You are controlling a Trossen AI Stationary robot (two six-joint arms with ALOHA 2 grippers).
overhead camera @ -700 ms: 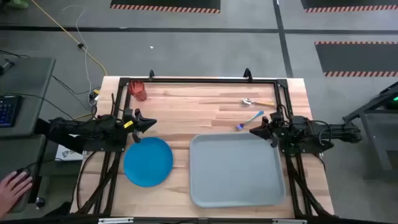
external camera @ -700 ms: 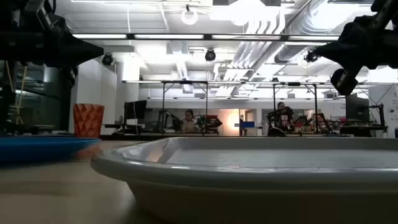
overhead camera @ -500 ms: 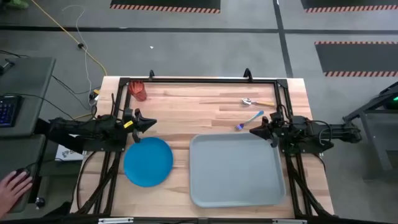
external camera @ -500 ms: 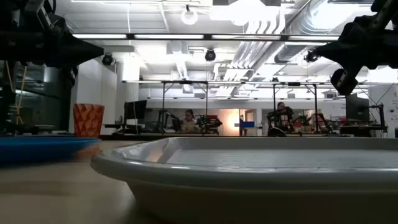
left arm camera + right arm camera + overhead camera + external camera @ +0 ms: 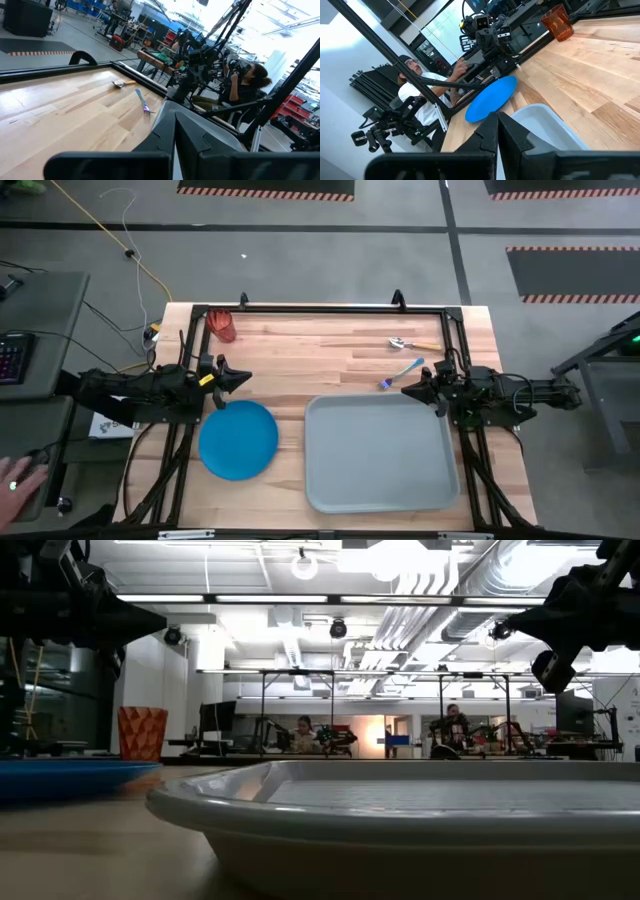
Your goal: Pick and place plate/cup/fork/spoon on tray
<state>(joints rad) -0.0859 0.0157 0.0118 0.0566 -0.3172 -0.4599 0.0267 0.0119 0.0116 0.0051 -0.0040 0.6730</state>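
The blue plate [image 5: 238, 439] lies flat on the table at the near left; it also shows in the right wrist view [image 5: 491, 98]. The grey tray [image 5: 380, 452] lies to its right. The red-orange cup [image 5: 223, 326] stands at the far left. The fork [image 5: 400, 373] and the spoon [image 5: 414, 344] lie on the wood beyond the tray, and show in the left wrist view as the fork [image 5: 142, 101] and the spoon [image 5: 122, 83]. My left gripper [image 5: 244, 379] is shut and empty above the table, just beyond the plate. My right gripper [image 5: 406, 390] is shut and empty over the tray's far edge, near the fork.
A black frame [image 5: 320, 308] runs along the table's far edge and sides. A person sits beyond the table's left edge, a hand [image 5: 15, 480] by a desk with a keyboard [image 5: 12, 357]. Bare wood lies between the cup and the spoon.
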